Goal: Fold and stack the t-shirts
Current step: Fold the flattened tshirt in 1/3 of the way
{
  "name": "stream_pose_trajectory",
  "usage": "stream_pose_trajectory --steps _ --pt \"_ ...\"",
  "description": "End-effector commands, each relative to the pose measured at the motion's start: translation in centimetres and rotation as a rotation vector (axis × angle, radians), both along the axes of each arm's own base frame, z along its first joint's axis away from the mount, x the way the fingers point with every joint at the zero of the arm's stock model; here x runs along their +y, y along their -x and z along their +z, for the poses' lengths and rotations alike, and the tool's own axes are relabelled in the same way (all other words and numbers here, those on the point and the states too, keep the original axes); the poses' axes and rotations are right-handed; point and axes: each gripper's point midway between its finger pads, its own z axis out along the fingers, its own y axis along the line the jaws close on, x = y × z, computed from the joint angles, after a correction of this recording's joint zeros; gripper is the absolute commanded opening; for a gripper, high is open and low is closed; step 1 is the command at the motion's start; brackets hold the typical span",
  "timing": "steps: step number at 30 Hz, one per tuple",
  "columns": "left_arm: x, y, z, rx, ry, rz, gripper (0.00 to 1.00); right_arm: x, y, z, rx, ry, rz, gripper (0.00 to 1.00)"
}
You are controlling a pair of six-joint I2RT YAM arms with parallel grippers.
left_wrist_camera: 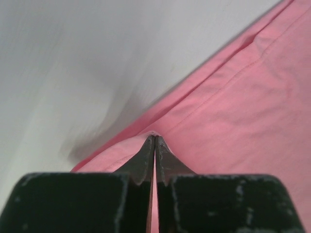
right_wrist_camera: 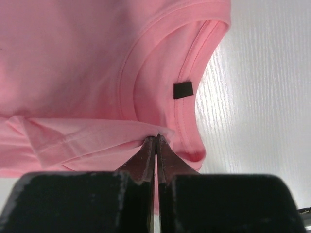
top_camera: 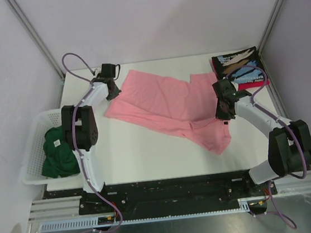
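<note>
Both left fingers (left_wrist_camera: 145,162) and right fingers (right_wrist_camera: 146,156) pinch the pink t-shirt (top_camera: 159,102) tightly; moving together evenly should keep it taut.

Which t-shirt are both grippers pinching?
The pink t-shirt, spread across the table; the green one lies in the basket, the black printed one sits at the far right corner.

I'm working in a robotics lab cell, not a home. A bare white tabletop (top_camera: 149,156) is boxed in by plain white panels (top_camera: 149,16) on aluminium frame posts (top_camera: 34,37). My left arm (top_camera: 84,130) and right arm (top_camera: 276,136) are bolted to a slotted metal rail (top_camera: 175,193), with purple cables (top_camera: 69,59) looping loose.
</note>
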Motion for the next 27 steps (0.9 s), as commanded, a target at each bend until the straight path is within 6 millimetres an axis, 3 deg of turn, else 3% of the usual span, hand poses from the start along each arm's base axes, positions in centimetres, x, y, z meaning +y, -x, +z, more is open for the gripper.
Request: stream_pose_trajectory --steps 1,4,7,10,13,20,27 --pt "-0.2 -2.0 2.0 -0.06 -0.004 -0.028 0.12 -1.1 -1.2 1.0 -0.032 0.034 -0.027 0.06" --pt "0.1 -2.5 2.3 -0.066 0.02 -0.043 0.48 -1.4 -1.1 0.7 -0.018 0.033 -0.032 0.24" --pt "0.6 -2.3 3.0 -0.072 0.032 -0.054 0.6 -1.1 -1.2 1.3 -0.037 0.015 -0.026 0.33" --pt "0.3 -1.6 2.9 -0.058 0.048 -0.079 0.59 0.0 -1.4 2.5 -0.086 -0.019 -0.001 0.34" --pt "-0.2 0.1 1.9 -0.027 0.08 -0.084 0.53 2.4 -1.1 2.9 -0.102 -0.05 0.059 0.35" --pt "-1.4 3.6 -0.4 0.025 0.157 -0.092 0.51 9.2 0.1 0.4 -0.067 -0.044 0.226 0.35" --pt "-1.3 5.5 -0.4 0.031 0.16 -0.097 0.51 11.8 1.1 -2.2 -0.013 -0.032 0.271 0.35"
